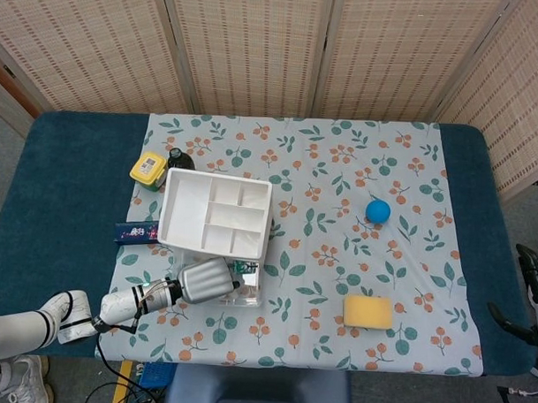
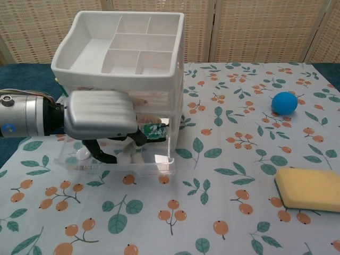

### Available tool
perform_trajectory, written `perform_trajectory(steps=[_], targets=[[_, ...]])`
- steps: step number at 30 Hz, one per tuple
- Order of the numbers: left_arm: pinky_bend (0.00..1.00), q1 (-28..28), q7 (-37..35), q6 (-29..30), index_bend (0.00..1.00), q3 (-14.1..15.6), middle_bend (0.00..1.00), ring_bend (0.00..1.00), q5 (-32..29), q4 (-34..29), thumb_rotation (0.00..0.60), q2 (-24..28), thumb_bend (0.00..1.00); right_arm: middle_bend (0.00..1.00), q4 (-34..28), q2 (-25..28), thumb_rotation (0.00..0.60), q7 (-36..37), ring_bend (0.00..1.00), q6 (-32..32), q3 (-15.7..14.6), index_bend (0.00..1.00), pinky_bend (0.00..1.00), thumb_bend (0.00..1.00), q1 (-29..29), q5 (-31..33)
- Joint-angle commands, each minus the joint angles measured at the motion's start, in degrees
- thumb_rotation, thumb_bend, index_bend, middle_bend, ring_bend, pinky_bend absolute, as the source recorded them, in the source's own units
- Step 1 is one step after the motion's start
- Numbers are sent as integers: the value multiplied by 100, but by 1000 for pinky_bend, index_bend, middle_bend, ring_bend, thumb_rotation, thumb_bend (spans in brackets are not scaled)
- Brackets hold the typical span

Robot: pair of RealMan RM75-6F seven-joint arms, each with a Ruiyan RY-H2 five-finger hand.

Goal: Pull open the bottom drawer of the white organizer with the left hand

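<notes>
The white organizer (image 1: 215, 216) (image 2: 122, 42) stands on the floral cloth with a compartmented tray on top and clear drawers below. It leans toward me. The bottom drawer (image 2: 154, 166) (image 1: 251, 292) sticks out a little at the front and holds small white balls (image 2: 127, 157). My left hand (image 1: 204, 279) (image 2: 98, 114) is against the drawer front, dark fingers (image 2: 101, 154) hooked down into the bottom drawer. My right hand (image 1: 535, 295) hangs off the table's right edge, holding nothing.
A blue ball (image 1: 377, 211) (image 2: 284, 102) and a yellow sponge (image 1: 368, 312) (image 2: 311, 188) lie to the right. A yellow container (image 1: 148, 169), a dark bottle (image 1: 176, 156) and a blue packet (image 1: 135, 232) sit left of and behind the organizer.
</notes>
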Motion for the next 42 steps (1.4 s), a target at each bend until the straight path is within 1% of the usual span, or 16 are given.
perform_trajectory(steps=[1, 18, 26, 35, 42], targets=[[1000, 5, -5, 21, 596, -14, 1000, 1000, -21, -41, 600, 39, 234, 101, 8, -3, 600, 12, 0, -4, 2, 0, 0, 246, 2, 2], [1000, 233, -5, 407, 597, -155, 1000, 1000, -217, -479, 600, 488, 234, 102, 69, -32, 600, 71, 0, -1, 15, 0, 0, 246, 22, -32], [1000, 457, -31, 753, 597, -269, 1000, 1000, -344, -754, 600, 803, 234, 101, 68, -23, 600, 85, 0, 36, 11, 0, 0, 247, 16, -72], [1000, 1019, 5, 1292, 597, -297, 1000, 1000, -631, -1048, 600, 1356, 234, 102, 74, -13, 600, 110, 0, 66, 6, 0, 0, 247, 27, -139], [1000, 1531, -41, 1450, 595, -322, 1000, 1000, -1135, -929, 600, 1636, 234, 101, 79, -23, 600, 124, 0, 60, 9, 0, 0, 246, 69, -202]])
